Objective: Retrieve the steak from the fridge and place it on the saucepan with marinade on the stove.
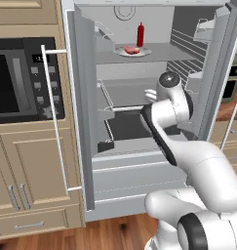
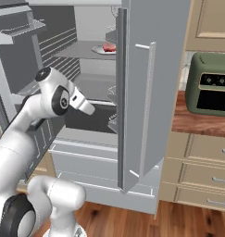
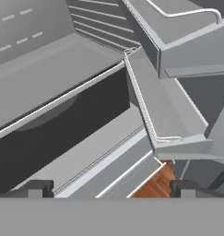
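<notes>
The fridge (image 1: 78, 97) stands with both doors open. On its upper shelf the red-pink steak (image 1: 131, 50) lies on a round white plate (image 1: 142, 52); the steak (image 2: 109, 47) is also seen in the right base view. My hand (image 1: 150, 95) hangs in front of the middle shelf, well below the steak. In the hand view the gripper (image 3: 112, 189) is open, its fingertips (image 3: 37, 188) wide apart with nothing between them, facing a grey shelf edge and the door bins (image 3: 168, 115). The saucepan and the stove are out of view.
A red sauce bottle (image 1: 140, 34) stands upright behind the plate. A black microwave (image 1: 17, 80) is built in at the left. The open right fridge door (image 2: 155, 92) stands between the arm and a wooden counter (image 2: 197, 122) with a green toaster oven (image 2: 211, 83).
</notes>
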### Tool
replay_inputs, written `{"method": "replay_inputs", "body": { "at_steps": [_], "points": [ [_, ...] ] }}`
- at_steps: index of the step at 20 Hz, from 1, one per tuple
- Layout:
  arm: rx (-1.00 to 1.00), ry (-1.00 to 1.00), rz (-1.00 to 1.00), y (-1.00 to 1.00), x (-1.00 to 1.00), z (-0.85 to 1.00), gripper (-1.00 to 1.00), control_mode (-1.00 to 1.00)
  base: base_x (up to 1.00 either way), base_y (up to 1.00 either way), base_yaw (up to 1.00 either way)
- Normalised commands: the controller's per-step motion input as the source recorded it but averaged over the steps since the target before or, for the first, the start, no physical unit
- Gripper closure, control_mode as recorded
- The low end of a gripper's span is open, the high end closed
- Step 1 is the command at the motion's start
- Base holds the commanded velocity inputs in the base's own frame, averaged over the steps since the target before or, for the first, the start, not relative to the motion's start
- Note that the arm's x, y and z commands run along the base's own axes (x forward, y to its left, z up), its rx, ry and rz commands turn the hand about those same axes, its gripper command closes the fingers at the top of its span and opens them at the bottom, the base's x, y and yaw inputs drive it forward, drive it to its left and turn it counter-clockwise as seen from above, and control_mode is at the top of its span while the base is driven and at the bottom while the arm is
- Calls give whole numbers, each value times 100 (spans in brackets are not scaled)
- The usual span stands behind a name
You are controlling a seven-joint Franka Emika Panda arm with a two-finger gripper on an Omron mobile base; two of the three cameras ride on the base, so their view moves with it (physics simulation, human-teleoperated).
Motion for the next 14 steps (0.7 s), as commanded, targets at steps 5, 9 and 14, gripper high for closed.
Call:
{"method": "replay_inputs", "body": {
  "at_steps": [5, 9, 14],
  "points": [
    [5, 0, 19, 0, 8, 23, -100, -100, 0, 0, 0],
    [1, 0, 26, 1, 3, 21, -100, -100, 0, 0, 0],
    [0, -3, 26, 16, -40, 9, -100, -100, 0, 0, 0]
  ]
}}
